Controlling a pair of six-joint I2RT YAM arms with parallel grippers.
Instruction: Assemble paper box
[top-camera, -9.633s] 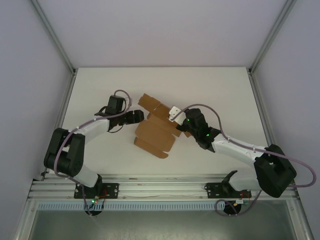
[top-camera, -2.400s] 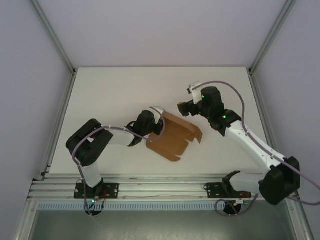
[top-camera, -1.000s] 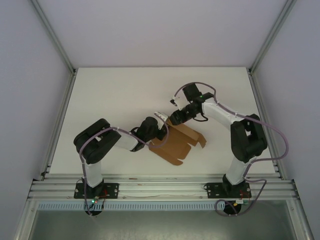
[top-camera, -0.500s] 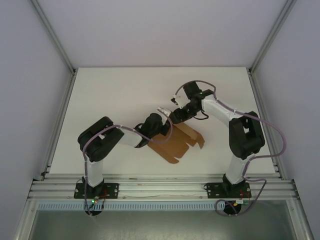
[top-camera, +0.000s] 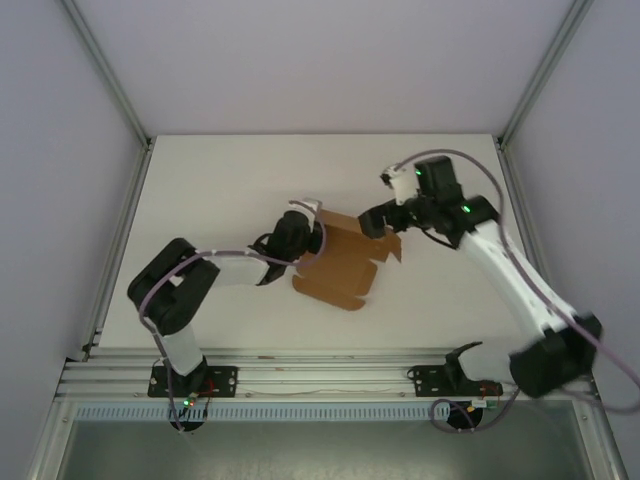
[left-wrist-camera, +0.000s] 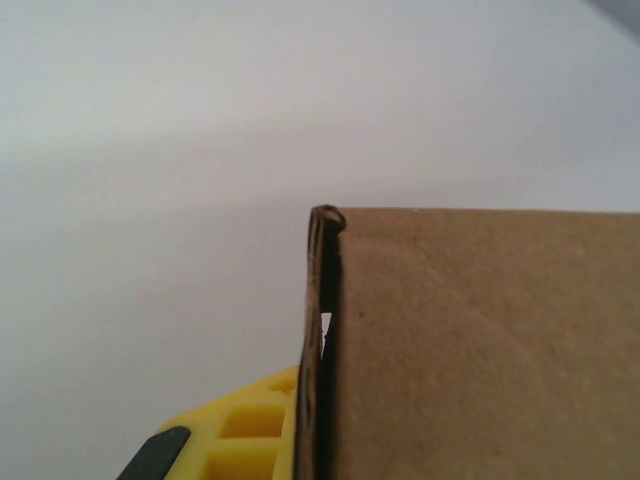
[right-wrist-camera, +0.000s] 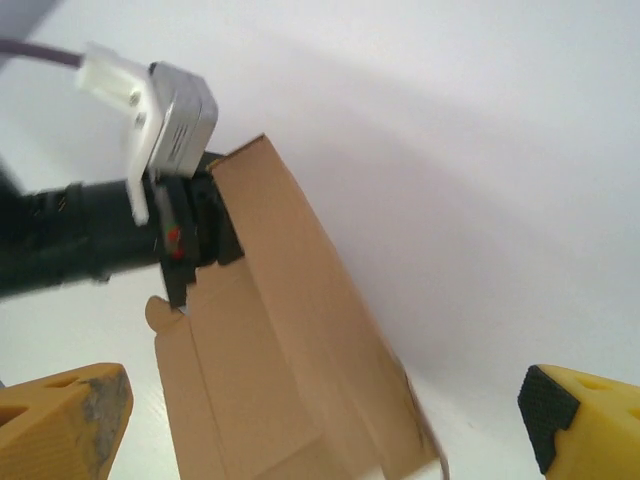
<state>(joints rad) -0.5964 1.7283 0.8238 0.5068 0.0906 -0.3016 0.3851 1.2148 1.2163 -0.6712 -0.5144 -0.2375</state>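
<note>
Near the middle of the table (top-camera: 220, 190) lay one paper box (top-camera: 340, 268), half folded and set slantwise to the table edges, its raised flaps on the far side; its long axis I could not tell. Two grippers were at it. The left gripper (top-camera: 312, 232) was clamped on the far-left wall. The right gripper (top-camera: 378, 222) stood wide open at the far-right flap, holding nothing.

Overhead cam, 2 wrist close-ups (box (top-camera: 340, 268) shared)
</note>
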